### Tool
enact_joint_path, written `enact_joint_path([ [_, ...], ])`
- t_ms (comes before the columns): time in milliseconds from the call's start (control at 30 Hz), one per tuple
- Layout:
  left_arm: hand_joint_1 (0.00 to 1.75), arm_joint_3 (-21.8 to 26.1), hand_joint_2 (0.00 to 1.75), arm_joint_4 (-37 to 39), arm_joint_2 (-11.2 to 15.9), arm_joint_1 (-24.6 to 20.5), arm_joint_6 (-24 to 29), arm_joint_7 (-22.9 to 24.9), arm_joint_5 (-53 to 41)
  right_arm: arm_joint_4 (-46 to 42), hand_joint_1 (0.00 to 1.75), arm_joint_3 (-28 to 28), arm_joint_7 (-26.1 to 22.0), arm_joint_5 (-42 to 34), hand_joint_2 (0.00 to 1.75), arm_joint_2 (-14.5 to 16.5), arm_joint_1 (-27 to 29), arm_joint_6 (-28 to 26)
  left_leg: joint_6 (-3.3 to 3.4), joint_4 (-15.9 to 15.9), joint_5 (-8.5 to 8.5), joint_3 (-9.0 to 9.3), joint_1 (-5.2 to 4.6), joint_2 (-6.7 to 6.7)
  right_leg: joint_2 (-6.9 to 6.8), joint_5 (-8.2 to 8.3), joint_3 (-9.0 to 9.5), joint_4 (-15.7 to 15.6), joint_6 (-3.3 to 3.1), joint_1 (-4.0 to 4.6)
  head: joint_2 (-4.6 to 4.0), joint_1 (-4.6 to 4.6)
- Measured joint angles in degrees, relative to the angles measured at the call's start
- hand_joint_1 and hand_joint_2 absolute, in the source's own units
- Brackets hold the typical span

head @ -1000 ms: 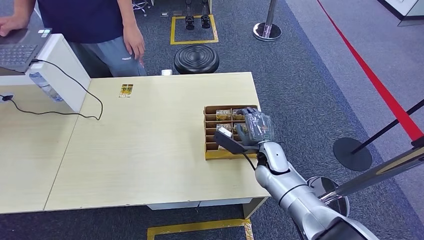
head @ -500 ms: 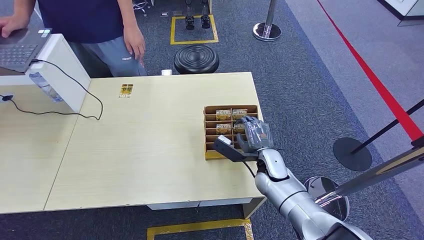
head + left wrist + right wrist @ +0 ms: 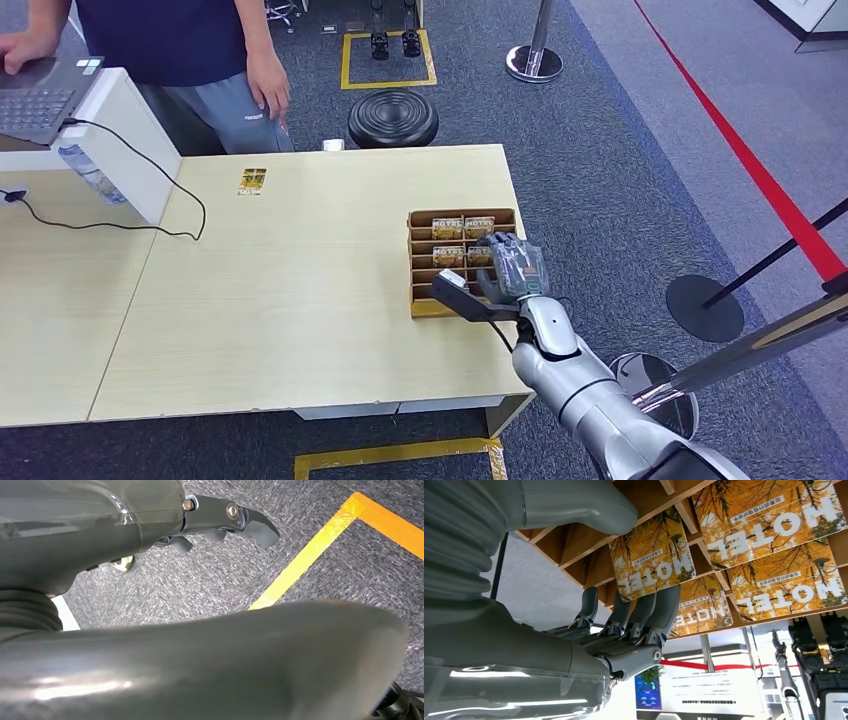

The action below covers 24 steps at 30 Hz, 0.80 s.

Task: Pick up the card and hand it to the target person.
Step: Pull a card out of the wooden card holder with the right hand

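Several hotel cards (image 3: 651, 555) stand slotted in the wooden rack (image 3: 422, 300) at the desk's (image 3: 300, 300) right edge; the right hand (image 3: 508, 268) is open at one, thumb and fingers (image 3: 659, 612) wide apart; the left hand (image 3: 220, 522) hangs spread, well away.

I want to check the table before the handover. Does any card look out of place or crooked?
Yes. One card lies alone on the bare table near the person, far from the card box. In the right wrist view, the card at the right hand's fingers sits tilted against its neighbours.
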Motion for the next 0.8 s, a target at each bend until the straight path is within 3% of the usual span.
enact_joint_path([
  [800,0.0,0.0,0.0,0.0,0.0,0.0,0.0,0.0,-0.5,0.4,1.43,0.0,-0.4,0.0,1.75,-0.1,0.0,-0.8,0.0,0.0,0.0,0.0,0.0,0.0,0.0,0.0,0.0,0.0,0.0,0.0,0.0,0.0],
])
